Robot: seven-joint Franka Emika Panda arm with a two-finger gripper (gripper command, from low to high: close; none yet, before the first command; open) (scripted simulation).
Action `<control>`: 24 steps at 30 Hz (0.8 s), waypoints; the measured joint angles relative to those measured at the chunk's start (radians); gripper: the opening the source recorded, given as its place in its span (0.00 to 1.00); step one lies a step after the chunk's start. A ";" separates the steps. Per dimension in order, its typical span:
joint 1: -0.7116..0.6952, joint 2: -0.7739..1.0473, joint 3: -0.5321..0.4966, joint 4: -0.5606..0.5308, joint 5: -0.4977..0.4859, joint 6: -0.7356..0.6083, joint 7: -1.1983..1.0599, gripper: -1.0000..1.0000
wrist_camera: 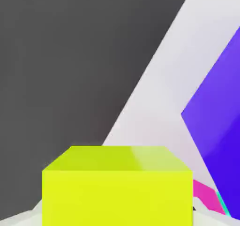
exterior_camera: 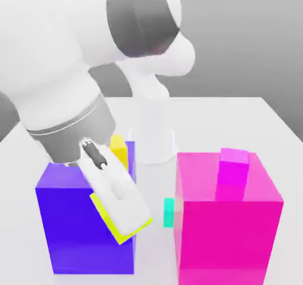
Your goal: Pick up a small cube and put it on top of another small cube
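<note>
White hand (exterior_camera: 121,210) tilted before the purple block (exterior_camera: 71,230), fingers clamped (tight) on the small lime cube (exterior_camera: 112,222).

Your big white arm (exterior_camera: 53,71) fills the upper left of the exterior view. It bends down to a grey wrist (exterior_camera: 74,133). Below that, your gripper (exterior_camera: 121,210) tilts toward the lower middle of the frame, its fingers squeezed tight on the small cube (exterior_camera: 112,222).
</note>
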 joint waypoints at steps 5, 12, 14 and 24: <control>0.103 -0.107 0.047 0.013 0.048 -0.081 0.185 0.00; 0.175 -0.262 0.073 -0.047 0.063 -0.111 0.466 0.00; 0.174 -0.306 0.081 -0.089 0.052 -0.091 0.554 0.00; 0.135 -0.495 0.185 -0.311 -0.057 0.028 1.032 0.00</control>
